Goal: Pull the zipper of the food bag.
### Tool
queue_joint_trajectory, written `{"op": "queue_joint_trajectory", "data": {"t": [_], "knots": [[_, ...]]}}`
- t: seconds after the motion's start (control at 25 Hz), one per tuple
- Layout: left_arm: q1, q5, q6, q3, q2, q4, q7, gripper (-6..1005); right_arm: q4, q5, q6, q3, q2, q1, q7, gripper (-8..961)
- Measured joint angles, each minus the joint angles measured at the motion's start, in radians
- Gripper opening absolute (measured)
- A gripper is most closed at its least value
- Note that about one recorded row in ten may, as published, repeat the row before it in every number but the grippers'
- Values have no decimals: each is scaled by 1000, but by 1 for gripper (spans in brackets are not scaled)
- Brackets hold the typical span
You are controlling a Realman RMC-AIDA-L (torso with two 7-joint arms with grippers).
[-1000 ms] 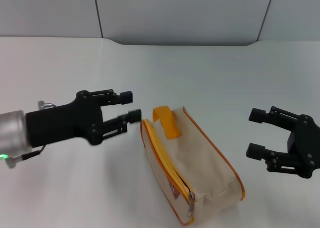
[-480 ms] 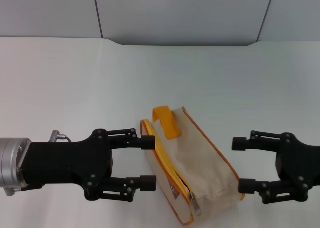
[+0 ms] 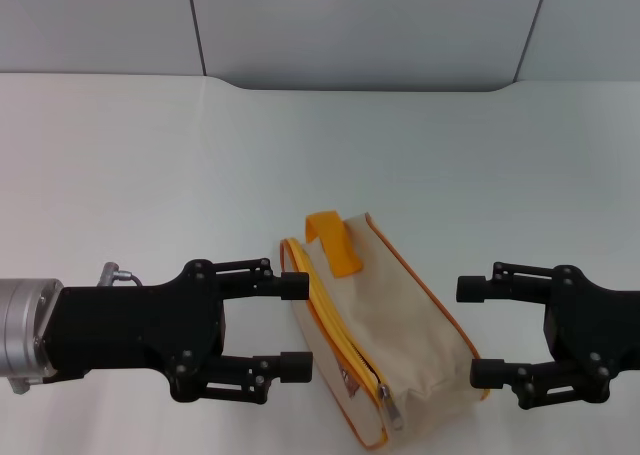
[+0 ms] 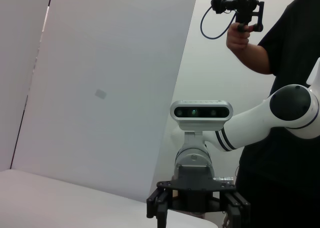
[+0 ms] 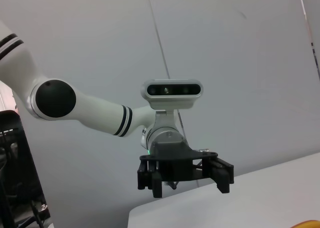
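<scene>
The beige food bag (image 3: 400,320) with orange piping lies on the white table, its orange strap handle (image 3: 333,241) at the far end. The orange zipper (image 3: 335,320) runs along its left top edge, and the silver pull tab (image 3: 388,408) hangs at the near end. My left gripper (image 3: 296,327) is open just left of the bag, fingertips level with the zipper side and close to it. My right gripper (image 3: 475,331) is open just right of the bag. Neither holds anything. The left gripper also shows in the right wrist view (image 5: 184,178), the right gripper in the left wrist view (image 4: 198,210).
The white table (image 3: 320,155) stretches behind the bag to a grey panelled wall (image 3: 360,25). A person in black holding a camera (image 4: 240,5) stands behind the robot. An orange sliver of the bag (image 5: 306,224) shows in the right wrist view.
Over the last second both grippers turned and moved in to flank the bag, left and right. In the last half second the right gripper edged slightly closer; the bag has stayed in place.
</scene>
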Motion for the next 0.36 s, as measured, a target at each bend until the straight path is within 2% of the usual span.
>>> {"op": "queue_joint_trajectory", "data": {"t": [0.36], "knots": [[2,0,-1,0,-1,2,0,784,0,6,-8,1,-4,-5,2,840]]}}
